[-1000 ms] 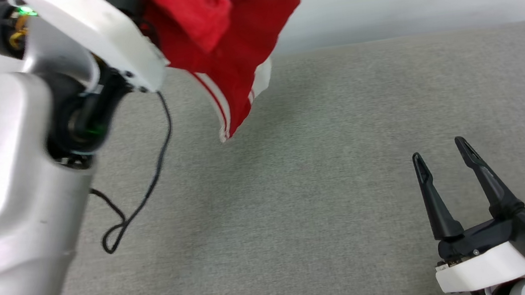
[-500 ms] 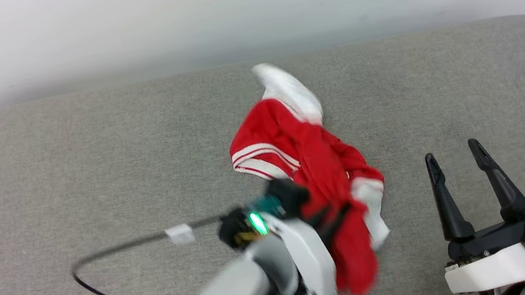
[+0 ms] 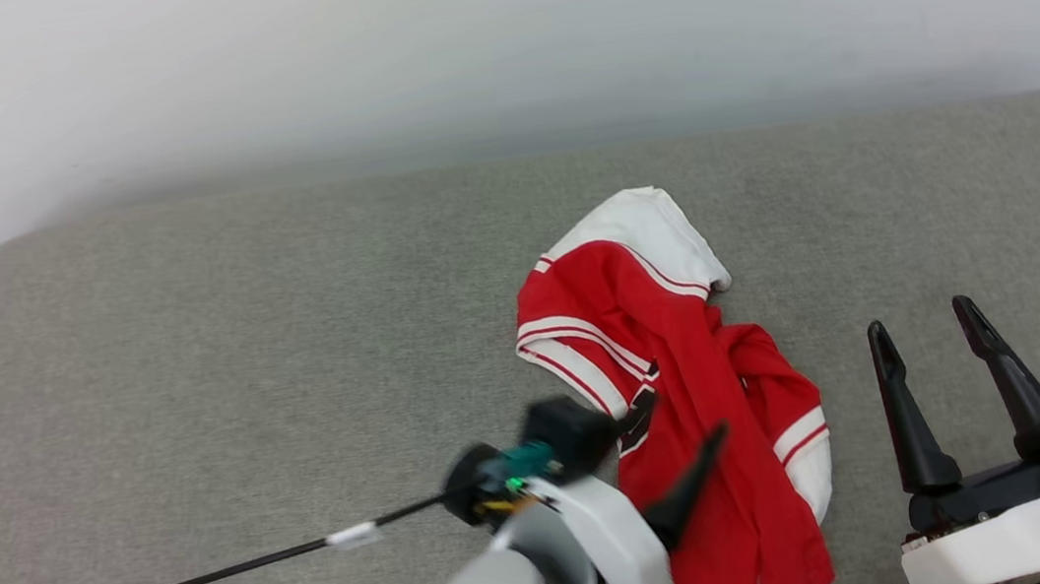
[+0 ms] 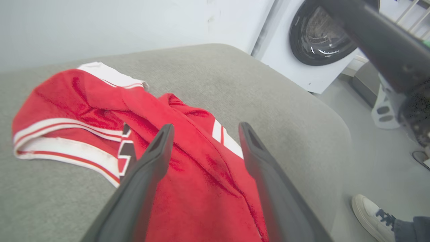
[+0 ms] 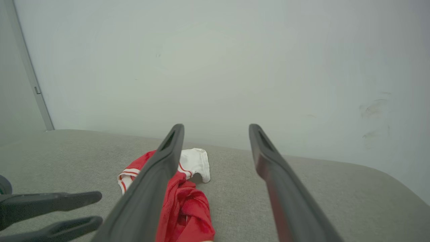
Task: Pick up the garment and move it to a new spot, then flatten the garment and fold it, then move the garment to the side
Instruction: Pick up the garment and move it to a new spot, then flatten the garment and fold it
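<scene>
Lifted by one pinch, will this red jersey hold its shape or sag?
Likely sags: the jersey lies crumpled in soft folds. Probably light, since the cloth looks thin. Pushed across the grey surface, it would probably bunch.

Your counter (image 3: 192, 372) is covered in grey woven fabric, and its far corners are rounded. The shirt (image 3: 691, 390) lies crumpled on it, right of the middle, a long red heap running from close to the far edge toward the near edge. Its white sleeve (image 3: 661, 230) points toward the far edge, and the striped trim faces left. A black cable (image 3: 246, 564) loops over the near-left part; you cannot tell whether it touches the fabric.
</scene>
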You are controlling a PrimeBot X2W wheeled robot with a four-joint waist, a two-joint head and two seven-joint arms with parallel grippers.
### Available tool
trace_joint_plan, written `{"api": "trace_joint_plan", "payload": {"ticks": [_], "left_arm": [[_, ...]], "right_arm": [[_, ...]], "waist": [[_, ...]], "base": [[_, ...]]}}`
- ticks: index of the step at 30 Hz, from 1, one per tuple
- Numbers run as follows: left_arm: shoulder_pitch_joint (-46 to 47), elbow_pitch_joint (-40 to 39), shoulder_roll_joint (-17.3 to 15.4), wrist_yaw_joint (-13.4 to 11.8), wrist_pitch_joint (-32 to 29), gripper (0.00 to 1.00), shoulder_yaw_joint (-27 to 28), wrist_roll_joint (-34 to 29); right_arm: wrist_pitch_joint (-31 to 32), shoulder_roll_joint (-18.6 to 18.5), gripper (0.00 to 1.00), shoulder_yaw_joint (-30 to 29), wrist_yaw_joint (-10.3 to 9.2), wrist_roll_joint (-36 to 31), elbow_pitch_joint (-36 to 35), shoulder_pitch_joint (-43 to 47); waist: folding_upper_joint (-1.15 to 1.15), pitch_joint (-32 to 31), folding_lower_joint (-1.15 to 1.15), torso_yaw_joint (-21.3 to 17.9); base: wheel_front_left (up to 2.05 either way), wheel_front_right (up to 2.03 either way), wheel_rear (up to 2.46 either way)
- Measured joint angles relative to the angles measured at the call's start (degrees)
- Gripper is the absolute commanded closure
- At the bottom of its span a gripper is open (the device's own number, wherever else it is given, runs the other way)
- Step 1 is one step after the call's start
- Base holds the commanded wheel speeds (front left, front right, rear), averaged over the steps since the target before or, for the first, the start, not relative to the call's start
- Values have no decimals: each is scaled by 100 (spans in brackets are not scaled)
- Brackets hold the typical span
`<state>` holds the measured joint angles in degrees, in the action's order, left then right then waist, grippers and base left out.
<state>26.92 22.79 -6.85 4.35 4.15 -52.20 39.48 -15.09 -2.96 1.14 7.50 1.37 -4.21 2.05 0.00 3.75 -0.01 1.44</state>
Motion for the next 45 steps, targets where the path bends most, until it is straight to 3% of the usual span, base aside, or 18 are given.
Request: {"api": "trace_joint_plan", "payload": {"ticks": [7, 14, 18, 22, 32, 36, 40, 45], "left_arm": [[37, -379, -681, -502, 895, 0, 788, -182], [-883, -1296, -1166, -1006, 1076, 0, 1695, -525], [-1679, -1871, -1161, -1126, 1085, 0, 2126, -996], [-2340, -2187, -892, -1156, 1092, 0, 2518, -1421], [-2766, -2337, -349, -658, 1092, 0, 3117, -2093], [-2703, -2326, -187, -472, 1092, 0, 3290, -2235], [-2607, -2325, -27, -331, 1092, 0, 3465, -2338], [-2418, -2258, 130, -129, 1092, 0, 3605, -2466]], "right_arm": [[0, 0, 0, -108, 0, 21, -5, 78], [0, 0, 0, -85, 0, 31, -54, 215], [0, 0, 0, -66, 0, 64, -91, 289], [0, 1, 0, -20, 0, 75, -105, 299], [146, 0, 0, 127, 0, 214, 12, 386], [926, -74, 0, 320, 0, 202, -162, 80], [2269, -779, 0, 905, 0, 488, -323, -556], [4459, -1709, 0, 1861, 0, 1478, -199, -1587]], "waist": [[0, -249, 0, 237], [0, -453, 0, 373], [0, -453, 0, 395], [0, -439, 0, 399], [0, -404, 0, 504], [0, -253, 1, 591], [0, -28, 1, 728], [0, 301, 2, 967]], "base": [[0, 0, 0], [0, 0, 0], [0, 0, 0], [0, 0, 0], [0, 0, 0], [0, 0, 0], [0, 0, 0], [0, 0, 0]]}}
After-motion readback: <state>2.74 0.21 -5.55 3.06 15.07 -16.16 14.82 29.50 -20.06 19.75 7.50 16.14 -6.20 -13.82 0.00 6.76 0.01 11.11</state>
